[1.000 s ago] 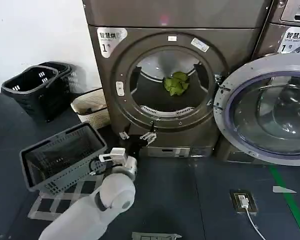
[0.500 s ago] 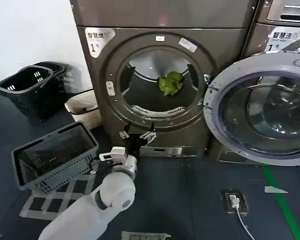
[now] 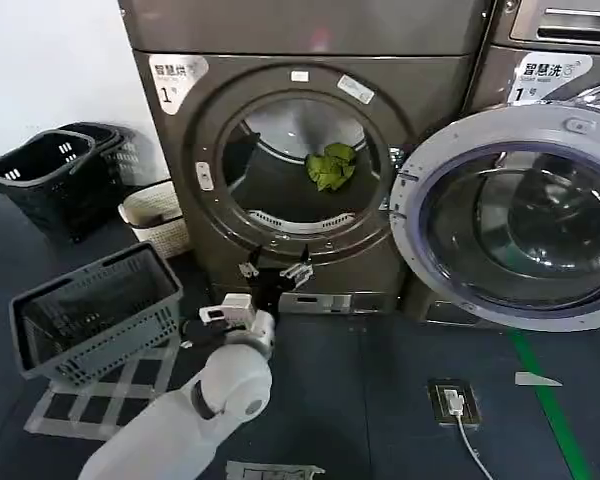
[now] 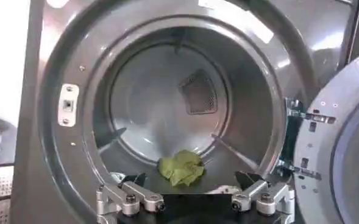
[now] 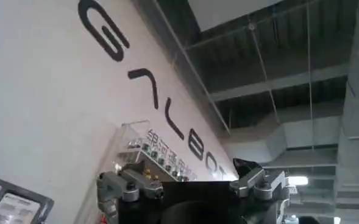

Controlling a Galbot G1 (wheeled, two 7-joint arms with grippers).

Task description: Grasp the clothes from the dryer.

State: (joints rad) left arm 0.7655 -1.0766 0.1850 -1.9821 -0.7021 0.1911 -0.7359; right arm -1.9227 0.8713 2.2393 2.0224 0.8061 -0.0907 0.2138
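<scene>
Yellow-green clothes (image 3: 330, 166) lie deep in the dryer (image 3: 300, 150) drum; my left gripper (image 3: 273, 274), jaws open, sits below the rim and I judge it could strike it reaching in.

Grey basket (image 3: 90, 325) on the floor, black baskets (image 3: 55, 175) by the white wall, cream basket (image 3: 155, 215) beside them, neighbouring washer (image 3: 540, 60), floor socket (image 3: 448, 402).
</scene>
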